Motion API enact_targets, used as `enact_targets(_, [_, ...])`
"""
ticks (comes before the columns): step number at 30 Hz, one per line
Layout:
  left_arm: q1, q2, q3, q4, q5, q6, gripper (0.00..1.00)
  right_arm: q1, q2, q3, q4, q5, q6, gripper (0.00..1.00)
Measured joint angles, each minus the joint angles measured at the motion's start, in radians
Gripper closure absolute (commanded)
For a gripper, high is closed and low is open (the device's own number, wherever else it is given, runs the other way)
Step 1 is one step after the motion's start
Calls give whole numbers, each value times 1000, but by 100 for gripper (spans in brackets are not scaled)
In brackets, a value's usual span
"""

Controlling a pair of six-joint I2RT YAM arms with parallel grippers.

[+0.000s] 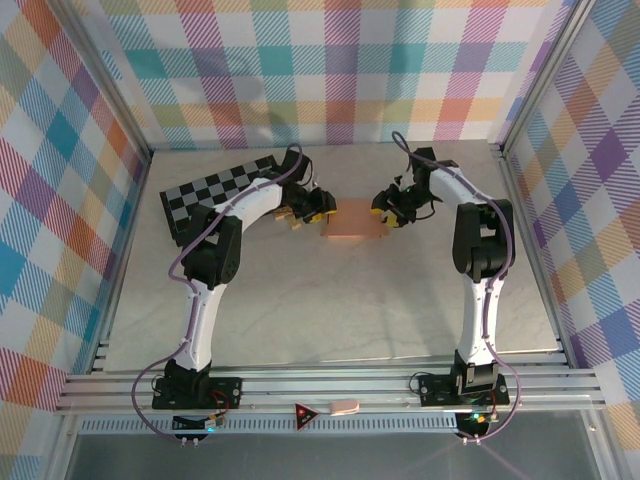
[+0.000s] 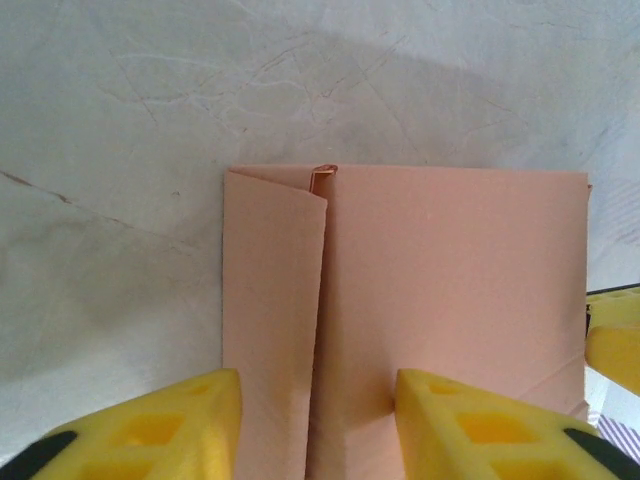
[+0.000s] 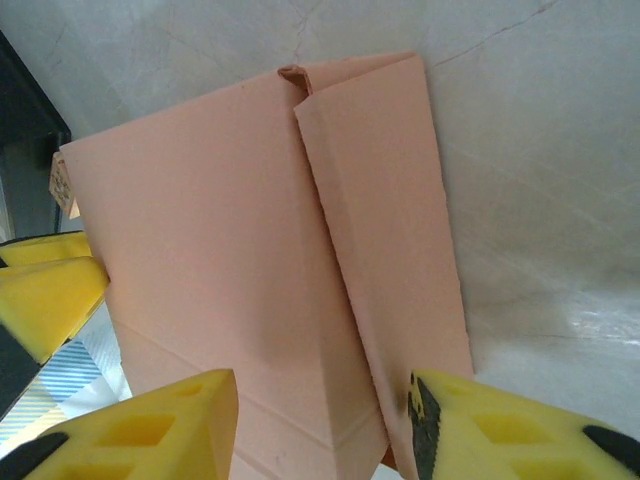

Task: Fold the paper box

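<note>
I have the box [image 1: 354, 219] lying flat mid-tabletop [image 1: 330, 300], left tool [image 2: 318, 388] and right tool [image 3: 325, 390] half-wide astride its opposite ends; I judge it mid-fold, next needing an even squeeze to raise the sides.

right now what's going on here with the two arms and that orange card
Both arms are working on the paper box, a salmon card lying flat mid-table. The left gripper is at its left edge, the right gripper at its right edge. Each wrist view shows a narrow flap folded over the main panel, with that gripper's jaws apart astride the fold line. It is not yet box-shaped.
</note>
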Motion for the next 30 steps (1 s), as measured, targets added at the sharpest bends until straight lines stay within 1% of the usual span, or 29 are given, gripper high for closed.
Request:
enact_targets(3, [-3, 0, 0, 2, 0, -2, 63, 0, 0, -11, 1, 1, -5, 58])
enact_targets(6, [-6, 0, -2, 2, -1, -3, 65, 0, 0, -21, 0, 7, -8, 60])
enact_targets(10, [-9, 0, -4, 3, -3, -3, 69, 0, 0, -27, 1, 13, -15, 65])
enact_targets(15, [-9, 0, -18, 8, -9, -2, 74, 0, 0, -40, 2, 20, -23, 79])
enact_targets(18, [-9, -5, -31, 23, -8, 2, 78, -3, 0, -48, 6, 18, -27, 85])
enact_targets(19, [-9, -7, -37, 28, -8, 6, 79, -5, -1, -51, 8, 17, -27, 85])
enact_targets(20, [-10, -12, -44, 32, -10, 9, 81, -6, -3, -54, 10, 14, -27, 84])
enact_targets(21, [-10, -16, -51, 37, -10, 10, 84, -6, -5, -58, 14, 13, -30, 80])
enact_targets(24, [-11, -34, -80, 53, -11, 16, 88, -5, -21, -82, 22, 15, -47, 65])
enact_targets(27, [-15, -63, -119, 54, -12, 18, 90, -7, -43, -120, 24, 18, -63, 52])
enact_targets(30, [-19, -86, -151, 54, -17, 27, 91, -16, -62, -147, 31, 11, -80, 46])
